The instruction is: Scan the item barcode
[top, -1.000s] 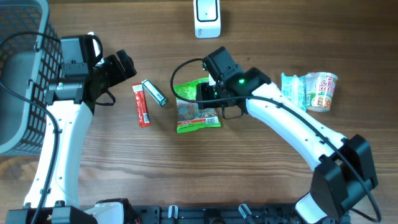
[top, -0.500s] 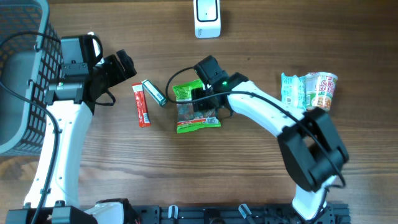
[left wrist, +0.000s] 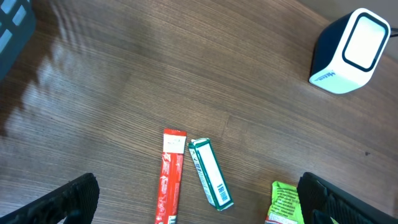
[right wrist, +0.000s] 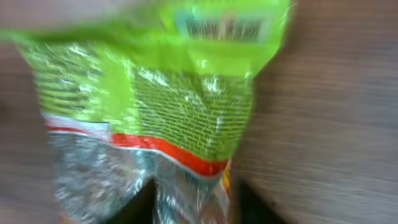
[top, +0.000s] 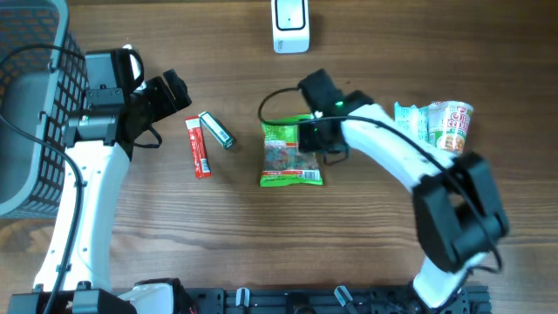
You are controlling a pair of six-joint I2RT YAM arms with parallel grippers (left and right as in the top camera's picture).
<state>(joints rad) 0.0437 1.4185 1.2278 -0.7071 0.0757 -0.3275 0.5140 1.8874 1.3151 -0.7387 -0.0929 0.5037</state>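
Bearing white scanner: brown wood-grain tbl

The overhead camera looks straight down from high above the bench, taking in both arms. The left wrist camera sits well above the wood and looks down at a slant; with the overhead it shares the scanner, the red stick and the small box. The right wrist camera hangs very near the green packet, which fills its blurred frame; the overhead shows that packet too.
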